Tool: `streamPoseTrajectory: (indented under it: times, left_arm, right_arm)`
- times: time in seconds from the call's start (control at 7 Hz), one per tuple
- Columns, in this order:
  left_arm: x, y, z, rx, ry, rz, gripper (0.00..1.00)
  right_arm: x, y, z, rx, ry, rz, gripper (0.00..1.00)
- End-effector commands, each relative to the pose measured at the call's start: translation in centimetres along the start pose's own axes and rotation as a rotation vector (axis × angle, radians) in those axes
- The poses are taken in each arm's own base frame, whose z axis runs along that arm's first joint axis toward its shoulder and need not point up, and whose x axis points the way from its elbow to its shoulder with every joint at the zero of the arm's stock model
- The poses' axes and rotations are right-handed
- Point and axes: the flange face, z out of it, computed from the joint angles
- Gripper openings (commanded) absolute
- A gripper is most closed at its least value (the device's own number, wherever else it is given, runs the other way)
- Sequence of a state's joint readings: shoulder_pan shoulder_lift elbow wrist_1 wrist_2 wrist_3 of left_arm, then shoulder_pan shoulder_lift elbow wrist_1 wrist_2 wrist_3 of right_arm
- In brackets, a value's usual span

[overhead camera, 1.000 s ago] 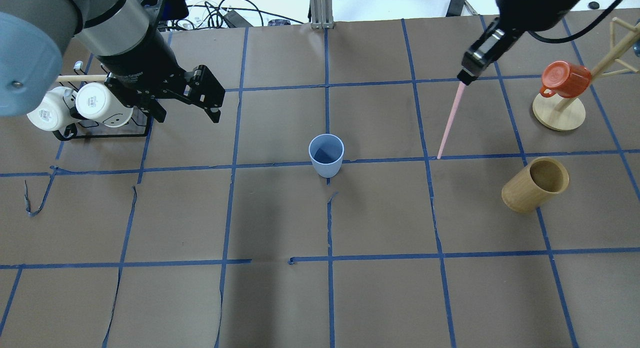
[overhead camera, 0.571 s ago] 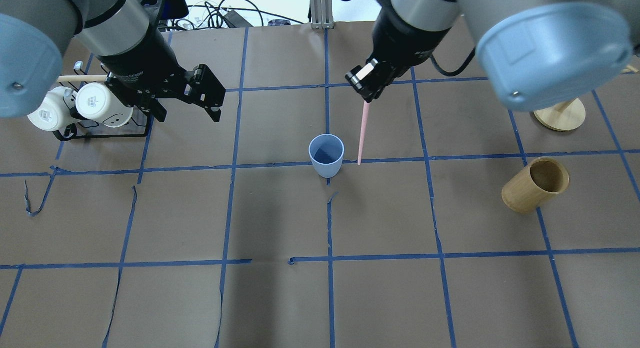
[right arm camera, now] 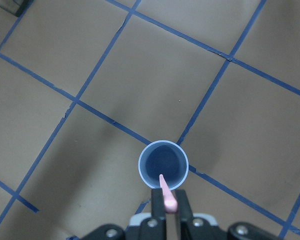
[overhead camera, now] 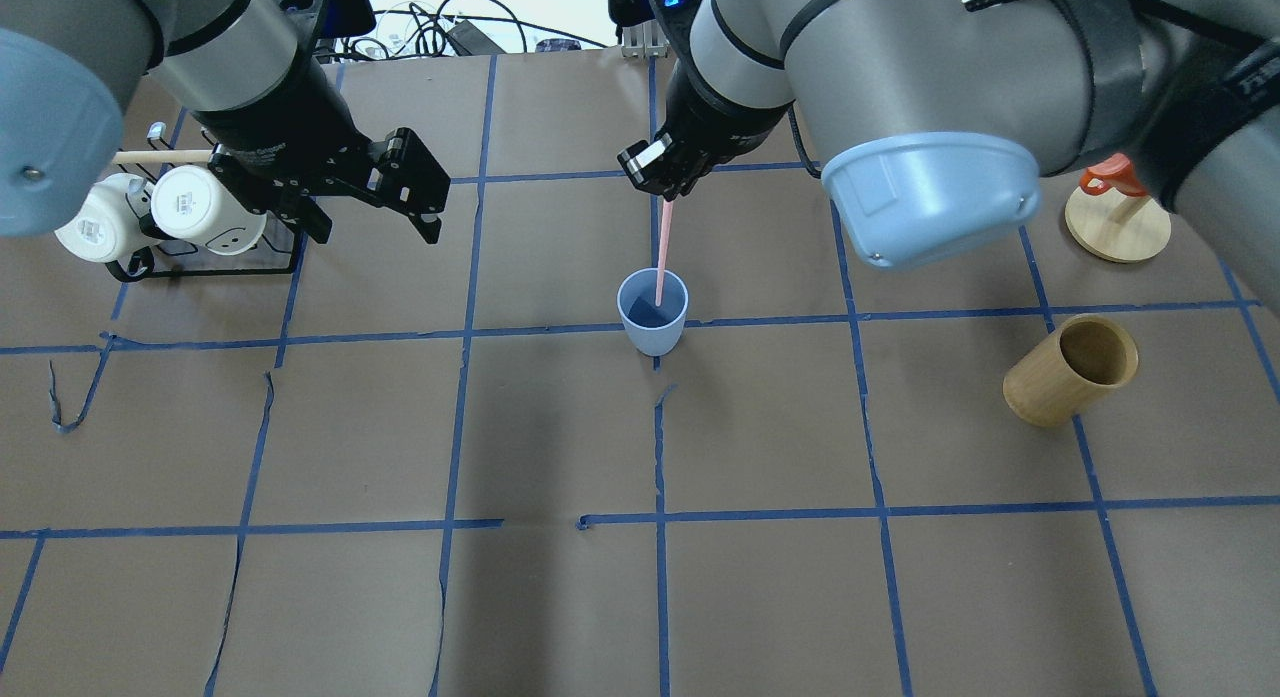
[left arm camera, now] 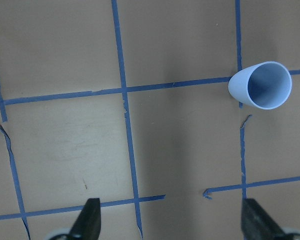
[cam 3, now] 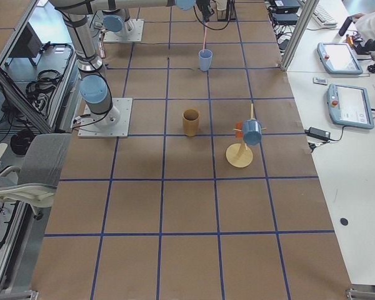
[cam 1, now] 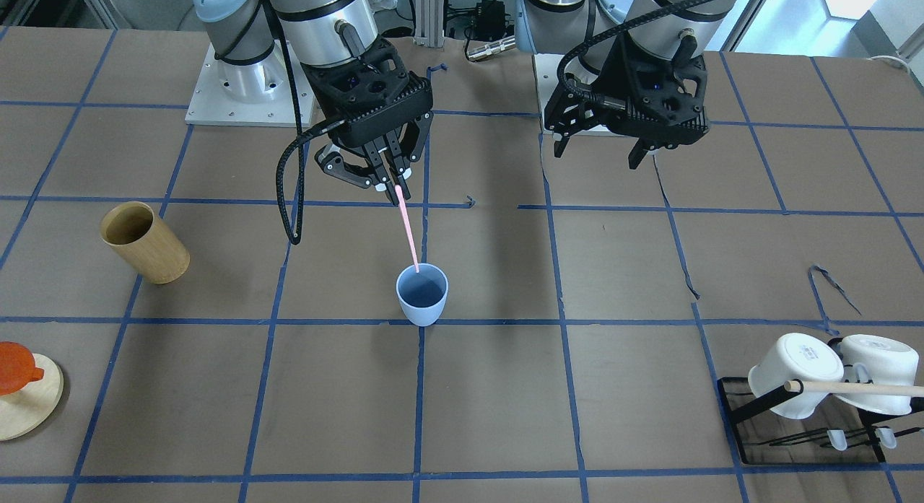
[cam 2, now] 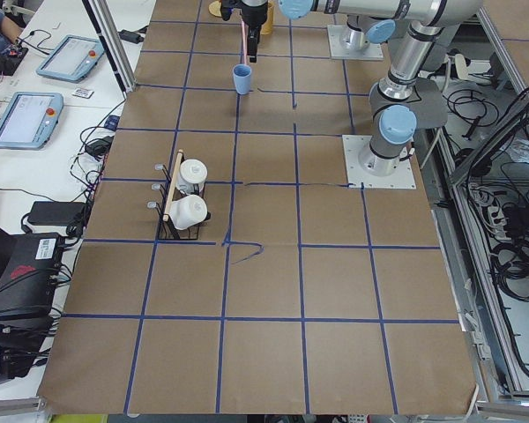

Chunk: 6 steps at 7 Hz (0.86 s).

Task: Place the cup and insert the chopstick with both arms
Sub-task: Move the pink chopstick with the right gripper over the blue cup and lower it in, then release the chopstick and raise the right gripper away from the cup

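The pale blue cup (overhead camera: 652,325) stands upright at the table's middle, also in the front view (cam 1: 422,304) and the left wrist view (left arm camera: 260,85). My right gripper (overhead camera: 668,189) is shut on the top of a thin pink chopstick (overhead camera: 664,247) that hangs almost upright. The chopstick's lower tip is at the cup's mouth, near the rim (right arm camera: 163,165); how deep it sits I cannot tell. My left gripper (overhead camera: 378,227) is open and empty, raised well to the left of the cup, with its fingers (left arm camera: 87,220) spread wide.
A tan wooden cylinder (overhead camera: 1070,369) stands to the right of the cup. A wooden mug tree (overhead camera: 1117,227) with an orange mug is at the far right. A black rack (overhead camera: 170,217) with white mugs is at the far left, beside the left arm.
My right arm has swung left with the chopstick, from the right side of the table to over the cup. The left arm and the cup have not moved.
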<state>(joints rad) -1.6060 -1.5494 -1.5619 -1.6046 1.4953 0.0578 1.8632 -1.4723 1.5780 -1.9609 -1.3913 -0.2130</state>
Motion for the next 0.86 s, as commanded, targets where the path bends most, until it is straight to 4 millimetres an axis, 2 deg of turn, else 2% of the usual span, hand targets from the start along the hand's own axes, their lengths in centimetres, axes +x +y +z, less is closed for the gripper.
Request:
streamPoseTrajectory:
  times: [0.0,0.14,0.71]
  left_arm:
    - [0.0,0.0,0.1,-0.003,0.001,-0.001,1.0]
    - [0.0,0.0,0.1,-0.003,0.0,0.0,1.0]
    - [0.0,0.1,0.1,-0.001,0.0,-0.001,1.0]
  right_arm:
    - [0.2,-0.3,1.3,-0.009,-0.005,0.006,0.05]
    - [0.6,-0.7,2.9,-0.029,-0.011,0.008,0.05]
    - [1.1,-0.3,6.1,-0.029,-0.007,0.008,0.09]
